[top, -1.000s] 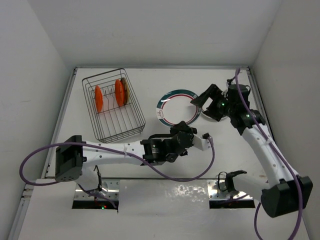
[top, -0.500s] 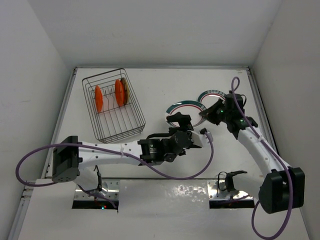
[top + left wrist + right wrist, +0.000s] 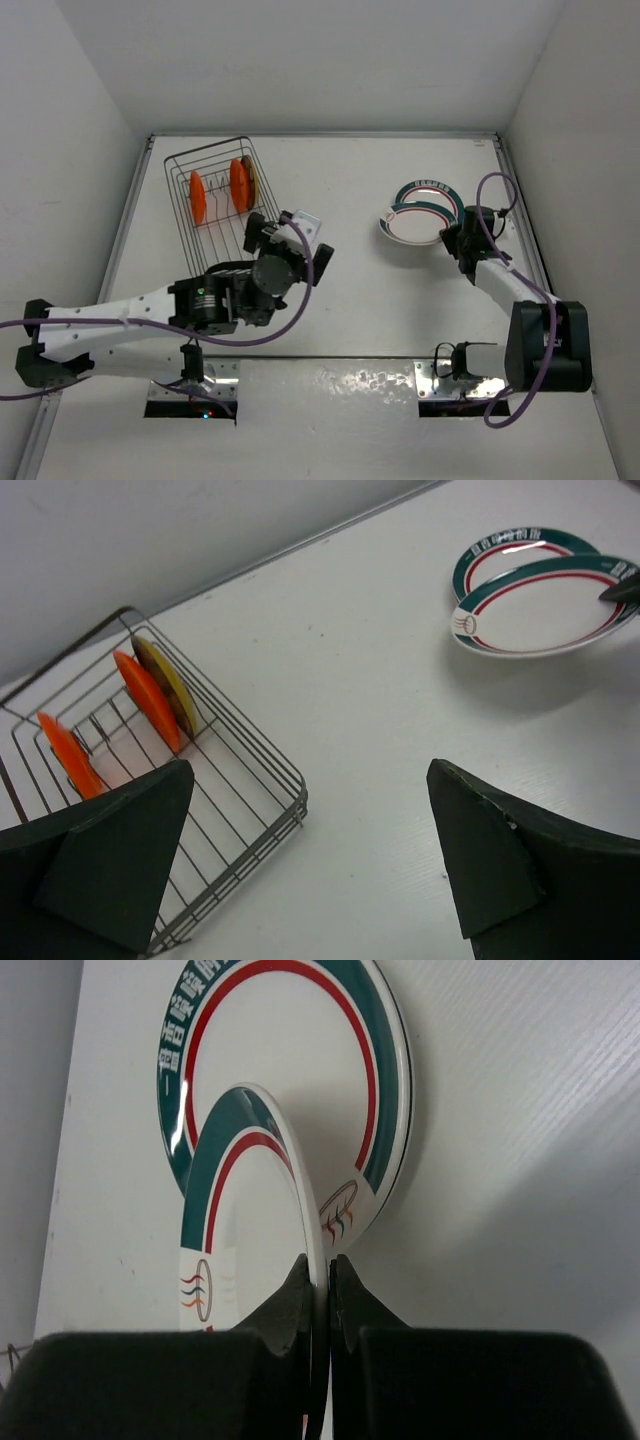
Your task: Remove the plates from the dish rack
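The dish rack [image 3: 205,149] stands at the far left with two orange plates [image 3: 198,197] [image 3: 240,185] upright in it and a darker plate [image 3: 252,183] right behind the second. My left gripper [image 3: 292,240] hangs open and empty by the rack's near right corner [image 3: 295,800]; its wrist view shows the orange plates [image 3: 145,695] [image 3: 65,755]. My right gripper [image 3: 452,238] is shut on the rim of a white plate with a green and red ring [image 3: 412,226] [image 3: 250,1210], held above the table just in front of a matching plate [image 3: 428,190] [image 3: 290,1040] lying flat.
White walls close in the table on the left, back and right. The right wall runs close behind the right gripper. Purple cables loop from both arms over the near part of the table.
The left gripper opened, let go of the ringed plate and swung left to the rack. The right gripper shut on that plate and carried it right, up to the flat plate.
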Robot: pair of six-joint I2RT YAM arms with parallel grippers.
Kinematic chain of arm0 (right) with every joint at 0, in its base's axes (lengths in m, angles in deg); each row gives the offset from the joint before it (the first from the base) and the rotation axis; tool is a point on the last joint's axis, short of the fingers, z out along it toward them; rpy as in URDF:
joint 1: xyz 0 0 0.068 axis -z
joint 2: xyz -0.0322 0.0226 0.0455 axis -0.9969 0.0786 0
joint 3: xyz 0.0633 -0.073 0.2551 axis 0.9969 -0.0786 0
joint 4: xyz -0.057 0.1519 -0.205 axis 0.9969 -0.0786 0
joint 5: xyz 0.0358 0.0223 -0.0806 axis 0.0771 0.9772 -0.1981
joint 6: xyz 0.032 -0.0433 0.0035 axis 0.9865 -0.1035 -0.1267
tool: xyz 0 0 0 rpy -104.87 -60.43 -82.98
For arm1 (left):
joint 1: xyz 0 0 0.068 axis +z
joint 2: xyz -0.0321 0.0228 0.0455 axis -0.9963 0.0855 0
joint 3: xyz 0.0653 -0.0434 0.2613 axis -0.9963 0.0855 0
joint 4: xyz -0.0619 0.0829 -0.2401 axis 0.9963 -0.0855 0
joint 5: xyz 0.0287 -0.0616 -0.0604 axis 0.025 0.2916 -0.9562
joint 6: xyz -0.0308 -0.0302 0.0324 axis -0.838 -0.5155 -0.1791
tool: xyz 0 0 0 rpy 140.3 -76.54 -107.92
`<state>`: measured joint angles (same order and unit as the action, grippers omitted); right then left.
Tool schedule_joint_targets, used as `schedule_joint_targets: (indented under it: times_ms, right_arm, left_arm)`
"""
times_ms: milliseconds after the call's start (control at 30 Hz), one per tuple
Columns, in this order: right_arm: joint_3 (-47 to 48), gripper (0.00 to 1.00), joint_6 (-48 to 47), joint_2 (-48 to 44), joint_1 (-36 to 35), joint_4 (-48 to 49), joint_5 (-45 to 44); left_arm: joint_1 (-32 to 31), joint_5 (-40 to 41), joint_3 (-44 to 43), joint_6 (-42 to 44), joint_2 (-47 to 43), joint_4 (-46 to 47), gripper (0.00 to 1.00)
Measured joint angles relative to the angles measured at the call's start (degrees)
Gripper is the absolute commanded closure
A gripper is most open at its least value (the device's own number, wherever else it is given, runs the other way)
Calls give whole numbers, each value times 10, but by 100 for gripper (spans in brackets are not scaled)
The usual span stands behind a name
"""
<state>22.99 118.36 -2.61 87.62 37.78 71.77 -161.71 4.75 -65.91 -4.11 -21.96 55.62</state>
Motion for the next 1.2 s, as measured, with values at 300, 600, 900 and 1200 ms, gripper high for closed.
schedule_joint_targets:
  times_ms: [300,600,900,1200]
  right_arm:
    - [10,66,22,109,19,76,-18]
    - [127,1,-11,177,23,17,-25]
    - [120,1,-67,84,15,-141,-26]
    - [56,1,-198,-92,-126,-208,41]
  left_arm:
    - [10,59,14,-212,-89,-150,0]
    - [177,5,14,-356,-61,-253,0]
    - [461,-199,-35,-310,102,-184,0]
    - [612,-325,-267,-264,318,-130,35]
